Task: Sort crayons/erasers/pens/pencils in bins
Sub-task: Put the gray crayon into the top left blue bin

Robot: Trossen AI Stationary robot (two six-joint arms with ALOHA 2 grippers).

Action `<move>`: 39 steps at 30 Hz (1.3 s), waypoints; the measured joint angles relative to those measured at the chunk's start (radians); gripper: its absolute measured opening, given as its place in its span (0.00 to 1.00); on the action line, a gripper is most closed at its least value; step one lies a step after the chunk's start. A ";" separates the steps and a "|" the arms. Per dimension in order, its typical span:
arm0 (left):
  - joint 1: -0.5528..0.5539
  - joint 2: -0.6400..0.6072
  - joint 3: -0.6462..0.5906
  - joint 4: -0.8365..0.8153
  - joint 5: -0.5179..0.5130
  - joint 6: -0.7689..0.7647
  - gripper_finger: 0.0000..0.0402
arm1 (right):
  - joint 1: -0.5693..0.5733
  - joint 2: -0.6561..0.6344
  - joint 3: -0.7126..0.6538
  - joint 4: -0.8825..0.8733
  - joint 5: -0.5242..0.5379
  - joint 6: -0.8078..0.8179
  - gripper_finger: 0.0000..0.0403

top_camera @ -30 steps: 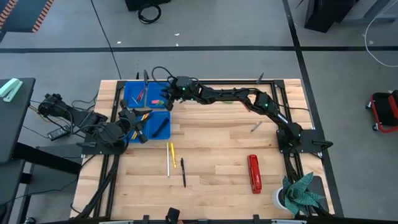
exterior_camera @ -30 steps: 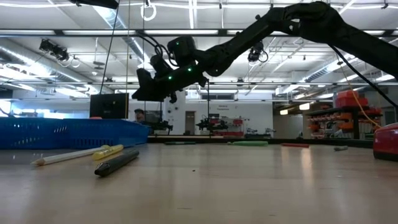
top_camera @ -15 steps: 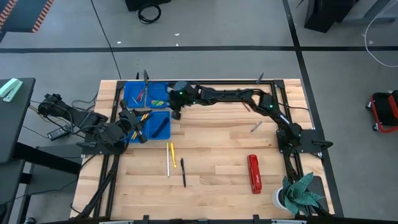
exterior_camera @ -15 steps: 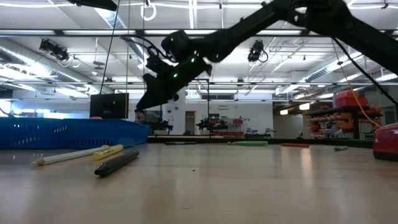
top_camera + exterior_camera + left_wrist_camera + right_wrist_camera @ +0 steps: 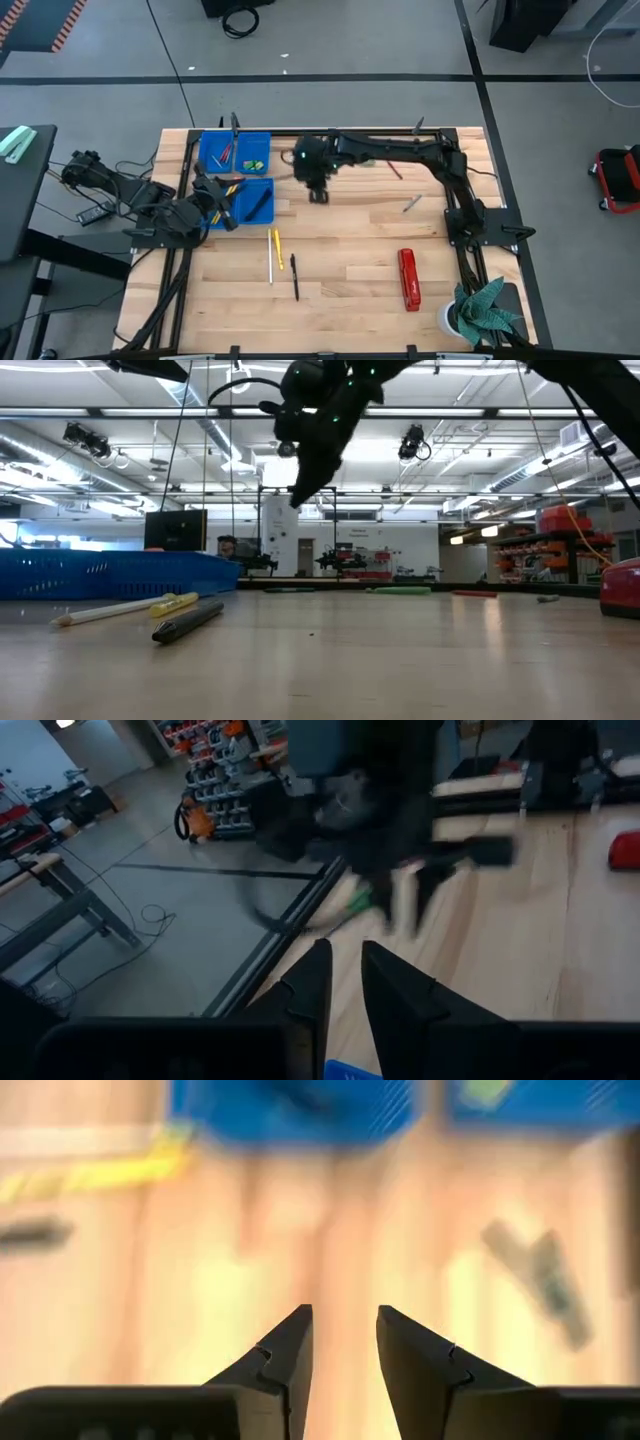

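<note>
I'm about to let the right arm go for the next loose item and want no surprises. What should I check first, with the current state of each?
1. Right gripper empty: ok, nothing shows between its fingers in the right wrist view.
2. Right gripper open: ok, a gap shows.
3. Right gripper off the bins: ok, it hangs over bare wood beside them.
4. Loose items left: ok, white pencil, yellow pencil and black pen lie together on the table.
5. Left gripper out of the way: not ok, it sits over the bins.
6. Red stapler clear of the path: ok, far from the pencils.
</note>
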State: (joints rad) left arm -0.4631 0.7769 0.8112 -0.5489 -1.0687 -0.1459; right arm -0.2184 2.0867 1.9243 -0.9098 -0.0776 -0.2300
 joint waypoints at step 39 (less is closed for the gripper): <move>0.176 0.205 0.000 0.017 0.008 -0.105 0.33 | 0.751 -0.676 -0.890 -0.099 0.567 1.102 0.30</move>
State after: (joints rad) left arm -0.2871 0.9816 0.8108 -0.5316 -1.0607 -0.2505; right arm 0.5331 1.4108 1.0348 -1.0087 0.4892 0.8716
